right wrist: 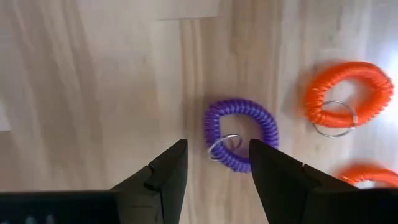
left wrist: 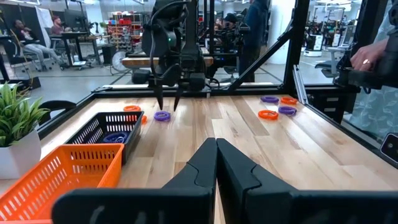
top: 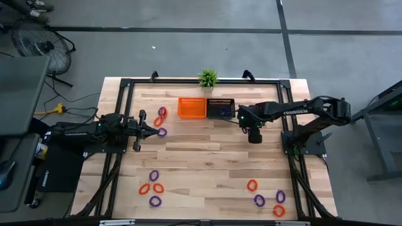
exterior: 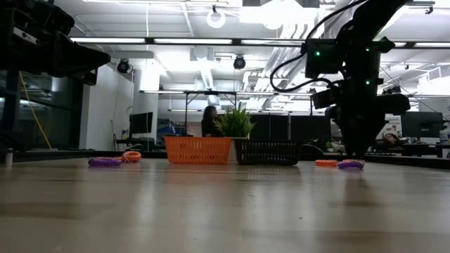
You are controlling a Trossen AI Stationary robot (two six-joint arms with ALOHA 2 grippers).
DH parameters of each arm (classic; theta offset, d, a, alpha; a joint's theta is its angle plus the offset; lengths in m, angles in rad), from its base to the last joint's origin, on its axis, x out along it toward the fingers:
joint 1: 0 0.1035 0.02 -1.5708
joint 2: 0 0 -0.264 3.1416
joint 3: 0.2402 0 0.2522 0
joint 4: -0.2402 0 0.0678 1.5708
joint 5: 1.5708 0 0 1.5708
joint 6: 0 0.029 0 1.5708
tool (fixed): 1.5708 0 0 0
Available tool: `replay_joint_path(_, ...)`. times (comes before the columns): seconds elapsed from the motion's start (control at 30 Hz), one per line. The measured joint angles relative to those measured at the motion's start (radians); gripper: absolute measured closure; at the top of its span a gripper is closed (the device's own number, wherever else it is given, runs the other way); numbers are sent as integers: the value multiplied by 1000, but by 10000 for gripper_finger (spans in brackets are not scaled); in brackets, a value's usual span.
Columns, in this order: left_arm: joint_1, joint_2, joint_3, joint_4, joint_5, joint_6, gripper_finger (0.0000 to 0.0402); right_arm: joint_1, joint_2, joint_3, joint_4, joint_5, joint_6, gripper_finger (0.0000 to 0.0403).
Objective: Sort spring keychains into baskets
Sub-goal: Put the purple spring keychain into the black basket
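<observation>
Tabletop (right wrist: 93, 74), right gripper (right wrist: 217, 163) agape, empty

left gripper (top: 158, 130): fingers together, arm level | right gripper (top: 254, 136): fingers apart, pointing down

Baskets: two, one orange basket (top: 191, 107) and one black basket (top: 221, 108).
Potted plant (top: 208, 78): one.
Robot arms: two.
Spring keychains loose on the table, high view: six purple keychains (top: 162, 132), six orange keychains (top: 158, 187).
The right wrist view shows one more purple and two more orange.
In the black basket: at least one purple.
</observation>
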Motion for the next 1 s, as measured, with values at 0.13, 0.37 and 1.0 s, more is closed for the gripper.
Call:
replay_joint_path(0.13,0,0,0,0,0,0,401,-12,0,0,5,-19,-22,237)
replay_joint_path(0.37,0,0,0,0,0,0,401,-41,8,0,21,-63,-34,238)
replay_joint_path(1.0,0,0,0,0,0,0,401,-52,74,1,59,-107,-34,238)
